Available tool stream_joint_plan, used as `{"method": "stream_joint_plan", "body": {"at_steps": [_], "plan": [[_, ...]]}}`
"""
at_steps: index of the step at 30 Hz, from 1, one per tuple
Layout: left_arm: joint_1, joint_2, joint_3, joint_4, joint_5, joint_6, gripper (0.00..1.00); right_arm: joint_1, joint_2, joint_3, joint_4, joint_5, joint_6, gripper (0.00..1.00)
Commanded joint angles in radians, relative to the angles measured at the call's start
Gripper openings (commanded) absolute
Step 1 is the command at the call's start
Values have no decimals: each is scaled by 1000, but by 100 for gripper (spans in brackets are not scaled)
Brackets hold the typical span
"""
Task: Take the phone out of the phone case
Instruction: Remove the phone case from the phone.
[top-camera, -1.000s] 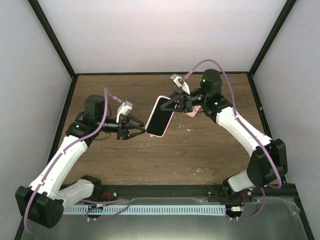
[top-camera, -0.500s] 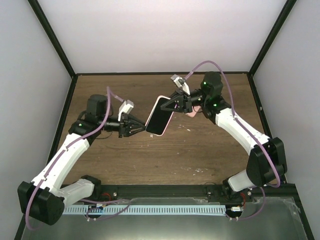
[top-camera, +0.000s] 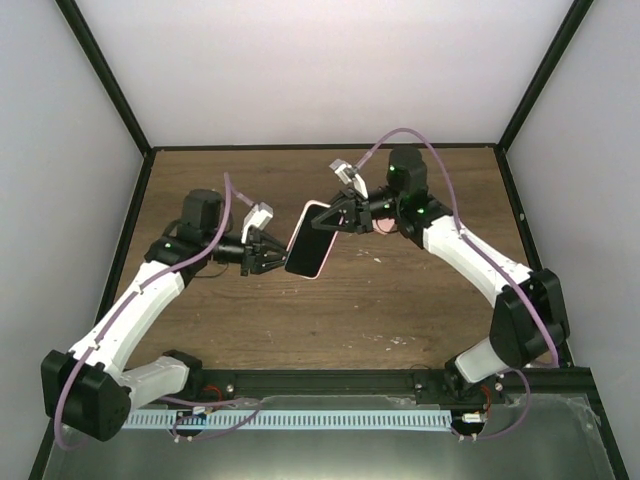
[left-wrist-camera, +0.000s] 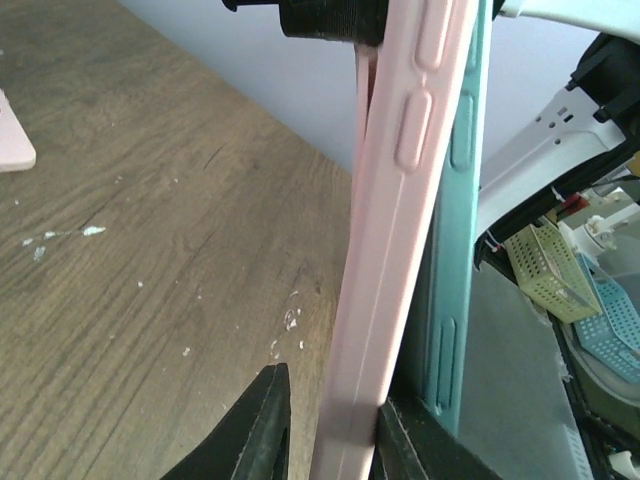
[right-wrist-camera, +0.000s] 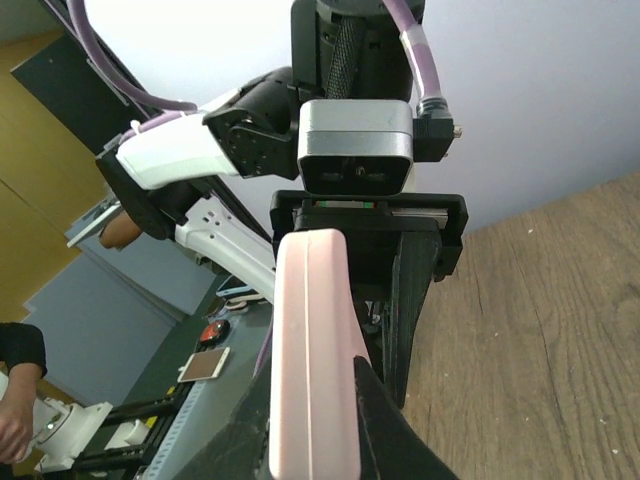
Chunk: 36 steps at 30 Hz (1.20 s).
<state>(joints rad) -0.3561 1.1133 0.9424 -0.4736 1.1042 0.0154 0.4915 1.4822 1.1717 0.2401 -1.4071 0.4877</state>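
Our right claw (top-camera: 332, 218) is shut on the pink case (left-wrist-camera: 400, 200); we cannot tell if our left claw (top-camera: 275, 258) pinches its edge. If the right one slips, we may drop the phone (top-camera: 308, 240).

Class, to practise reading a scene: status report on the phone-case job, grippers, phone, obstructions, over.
Right gripper shut on phone case far end. Left gripper around near end, grip unconfirmed. Phone in case, held aloft. No obstruction seen.

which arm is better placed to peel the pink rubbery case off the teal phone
Left, probably: the left gripper straddles one edge of the pink rubbery case beside the teal phone; the right gripper is shut on the far end.
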Motion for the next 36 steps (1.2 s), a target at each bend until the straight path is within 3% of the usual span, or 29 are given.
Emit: {"method": "stream_joint_plan", "body": {"at_steps": [1,11,17,22,26,28,36], "plan": [[-3,43,41,72,-118,-5,23,136,26,71,-182,-135,-145,1],[-42,101,41,149,-97,-67,16,191,106,101,-266,-88,-255,1],[-33,97,25,168,-4,-98,0,184,128,129,-351,-95,-333,1],[58,51,-60,306,70,-245,0,124,128,154,-414,-41,-392,19],[110,49,-93,364,98,-308,0,59,124,180,-419,23,-388,44],[116,48,-103,379,92,-319,0,32,127,202,-437,51,-396,51],[183,54,-154,524,96,-486,0,-5,95,222,-507,300,-497,61]]}}
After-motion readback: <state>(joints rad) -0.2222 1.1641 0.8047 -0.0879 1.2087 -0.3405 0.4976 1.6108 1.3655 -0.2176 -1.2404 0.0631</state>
